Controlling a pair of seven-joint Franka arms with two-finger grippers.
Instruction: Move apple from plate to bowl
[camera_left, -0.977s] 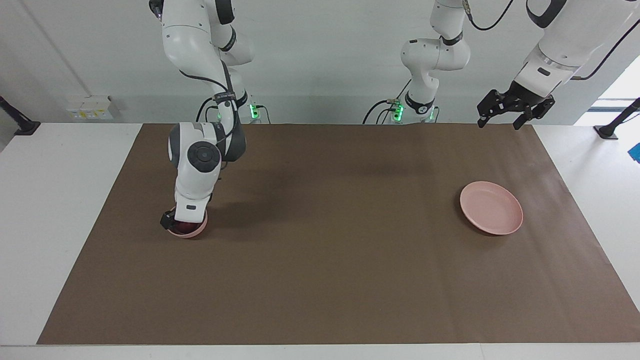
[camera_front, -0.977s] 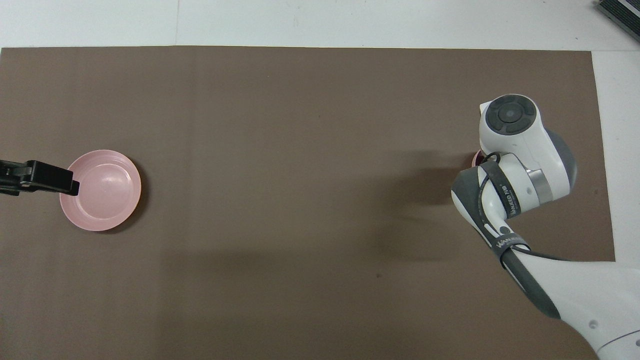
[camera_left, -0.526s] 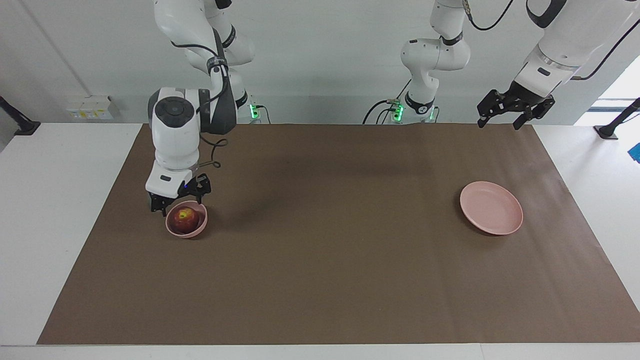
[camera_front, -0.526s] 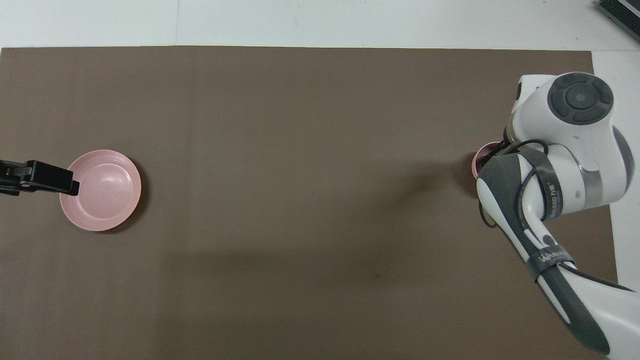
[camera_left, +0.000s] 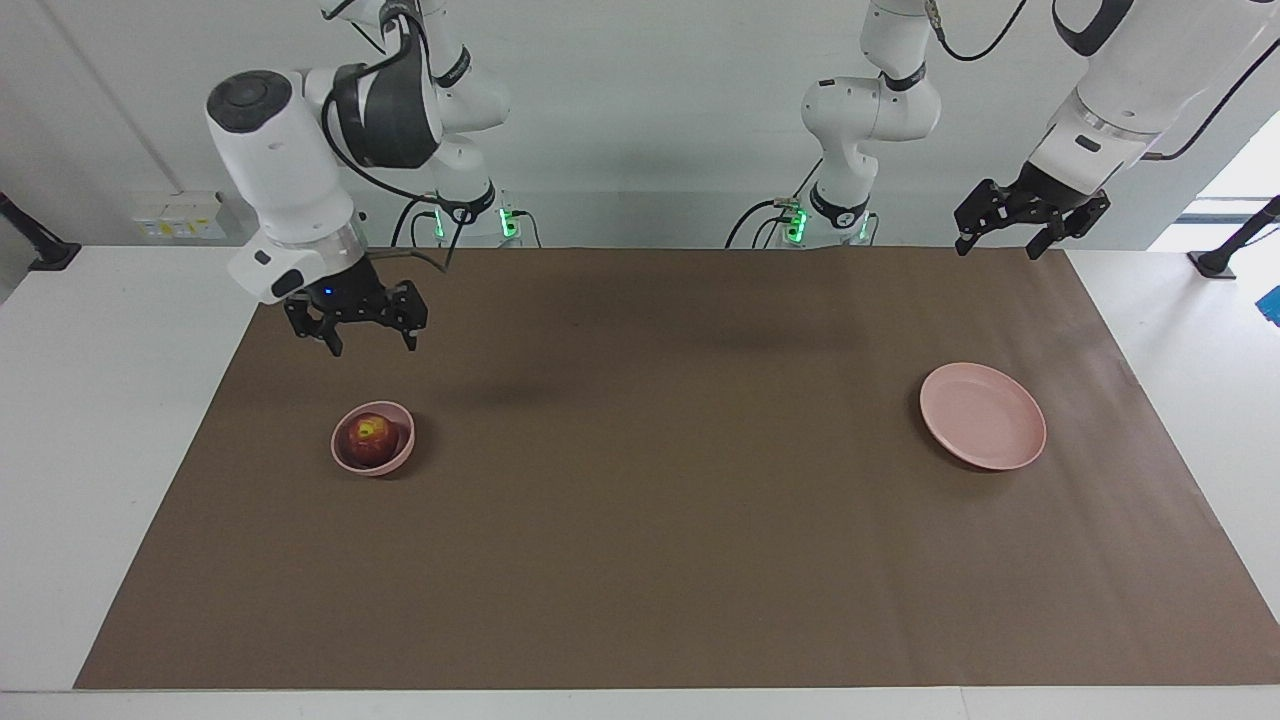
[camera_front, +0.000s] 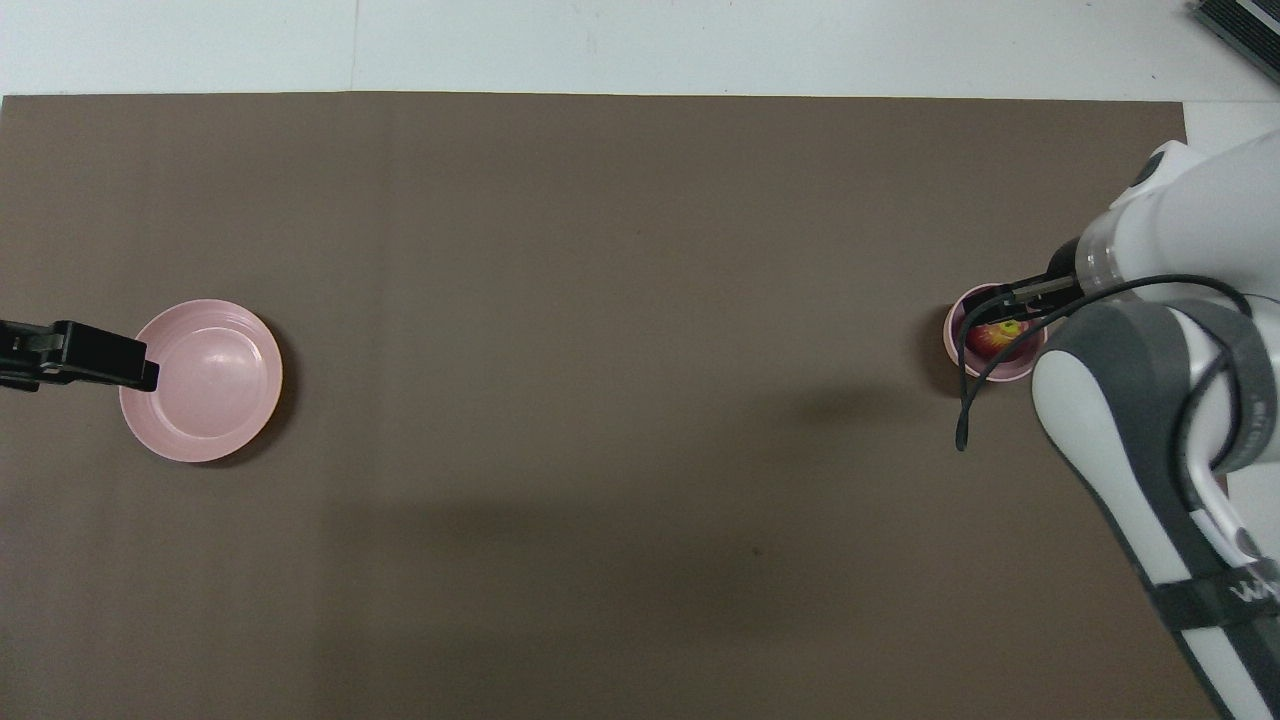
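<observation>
The apple (camera_left: 371, 437) sat in the bowl (camera_left: 345, 458) toward the right arm's end. The right gripper (camera_left: 369, 340) hung above it, fingers spread, empty. The plate (camera_left: 983, 415) lay well apart; the left gripper (camera_left: 1000, 243) waited, fingers spread.

No readable text, labels or signs.

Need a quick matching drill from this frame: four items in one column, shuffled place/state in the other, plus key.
Items:
1. apple
2. plate
3. right gripper
4. left gripper

States:
A. open, raised over the mat near the bowl
B. bare, at the left arm's end
C. sitting in the bowl
D. open, waiting above the mat's edge

Pairs: 1-C, 2-B, 3-A, 4-D
</observation>
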